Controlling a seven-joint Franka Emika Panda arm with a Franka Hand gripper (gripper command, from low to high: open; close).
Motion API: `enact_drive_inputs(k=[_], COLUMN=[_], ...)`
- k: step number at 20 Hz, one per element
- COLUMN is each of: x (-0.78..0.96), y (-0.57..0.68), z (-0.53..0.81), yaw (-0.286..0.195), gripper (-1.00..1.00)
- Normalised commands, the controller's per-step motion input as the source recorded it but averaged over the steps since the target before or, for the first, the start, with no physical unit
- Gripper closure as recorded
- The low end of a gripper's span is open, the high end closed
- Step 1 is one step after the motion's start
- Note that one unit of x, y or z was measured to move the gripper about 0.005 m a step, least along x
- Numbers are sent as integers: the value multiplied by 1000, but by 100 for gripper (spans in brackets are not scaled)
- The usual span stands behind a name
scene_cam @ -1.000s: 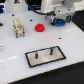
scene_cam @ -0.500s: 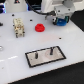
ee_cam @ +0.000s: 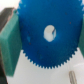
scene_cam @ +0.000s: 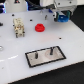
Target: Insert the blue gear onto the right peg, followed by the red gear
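In the wrist view the blue gear (ee_cam: 47,50) fills most of the picture, toothed edge and centre hole showing, with a green finger pad (ee_cam: 9,44) pressed against one side. In the exterior view my gripper (scene_cam: 62,18) hangs at the back on the exterior view's right, shut on the blue gear (scene_cam: 60,18), above the table. The red gear (scene_cam: 40,26) lies flat on the white table, apart from the gripper. The grey black-bordered plate (scene_cam: 56,54) lies nearer the front, carrying two dark pins; the right peg (scene_cam: 50,50) stands bare.
A small cream-coloured block stands at the exterior view's left. The other pin (scene_cam: 37,56) stands on the plate's left half. Cables and arm parts hang along the back edge.
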Motion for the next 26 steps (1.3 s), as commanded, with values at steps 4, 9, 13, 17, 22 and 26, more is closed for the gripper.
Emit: enact_drive_inputs(k=[4,9,13,17,22,26], x=[692,768,767,762,761,763], y=[-292,-218,-256,-290,-295,-295], z=[564,522,465,462,443,410], yaw=[0,0,0,0,0,0], gripper=[100,100,100,100,100,100])
